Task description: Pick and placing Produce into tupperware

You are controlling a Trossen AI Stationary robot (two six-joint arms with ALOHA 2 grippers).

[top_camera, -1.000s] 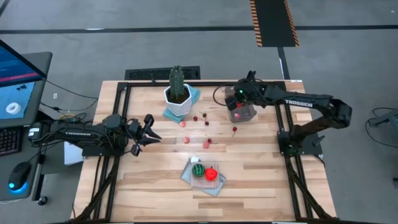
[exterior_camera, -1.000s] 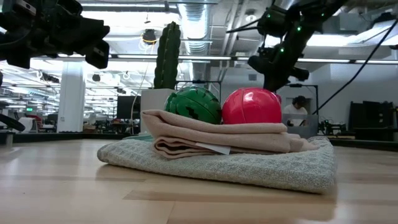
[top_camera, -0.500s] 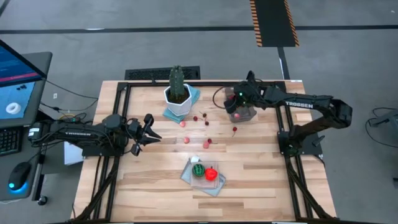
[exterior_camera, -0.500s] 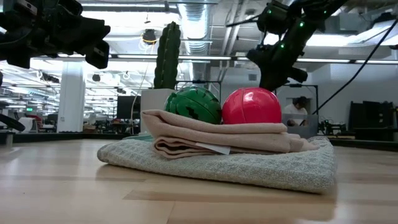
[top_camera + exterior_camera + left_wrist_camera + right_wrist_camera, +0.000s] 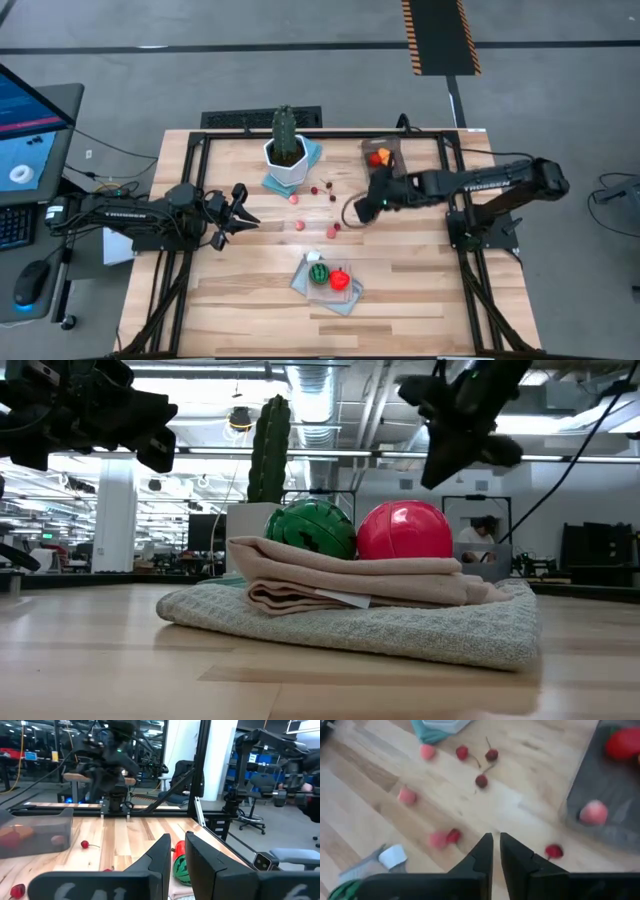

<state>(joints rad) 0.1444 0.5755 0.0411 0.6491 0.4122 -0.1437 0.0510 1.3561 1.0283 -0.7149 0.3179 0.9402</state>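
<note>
The right gripper (image 5: 365,207) hangs over the middle of the table (image 5: 420,280), just short of the tub (image 5: 382,157), its fingers (image 5: 482,851) nearly together with only a thin gap and nothing between them. The tub sits near the far right edge and holds an orange piece (image 5: 378,157) with a red one beside it; the right wrist view shows a red piece (image 5: 622,743) and a pink bit (image 5: 593,813) inside it. Loose on the wood between the tub and the pot (image 5: 286,160) lie small berries: three dark red ones (image 5: 481,780) in a cluster, a pink one (image 5: 426,751) near the pot, another pink one (image 5: 406,796) farther out, a pink and red pair (image 5: 445,838) close together, and a single red berry (image 5: 553,851) just beside the tub. A green ball (image 5: 318,273) and a red ball (image 5: 339,279) rest side by side, touching, on a folded cloth (image 5: 345,298) near the front of the table. The left gripper (image 5: 238,210) waits at the left side, well apart from the produce, its fingers (image 5: 159,855) close together with a narrow gap, holding nothing.
</note>
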